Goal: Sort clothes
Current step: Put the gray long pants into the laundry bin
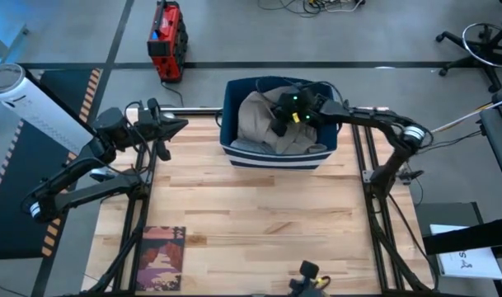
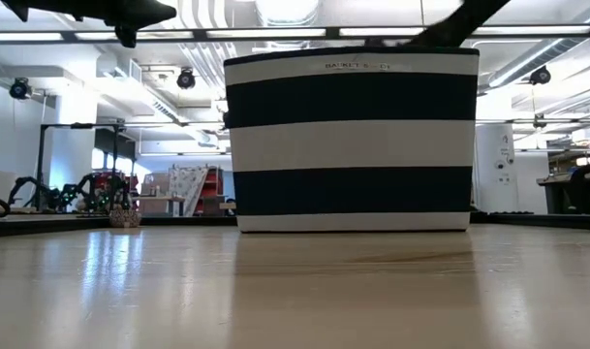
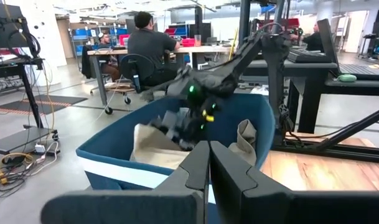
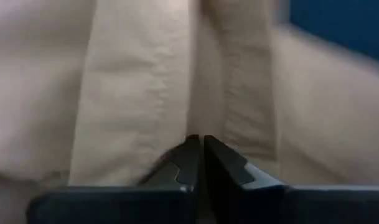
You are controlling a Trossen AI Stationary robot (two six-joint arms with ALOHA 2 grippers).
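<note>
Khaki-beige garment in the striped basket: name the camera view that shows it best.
The high view: the large khaki-beige fabric garment lies heaped in the navy-and-white striped basket. The right wrist view shows only close folds, the left wrist view parts above the rim; the low view hides it.

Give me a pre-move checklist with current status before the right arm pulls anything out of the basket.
1. Right gripper is inside the striped basket, over the khaki-beige garment: ok.
2. Right fingers are together against the beige cloth, but whether any fabric is caught between them: cannot tell.
3. Left gripper is shut, holds nothing, and waits off the table's far left corner, clear of the basket: ok.
4. Bare wooden table in front of the basket for laying clothes down: ok.
5. Book lies at the near left edge, out of the way: ok.
6. Other garments under the beige one: a grey-blue cloth is visible.
</note>
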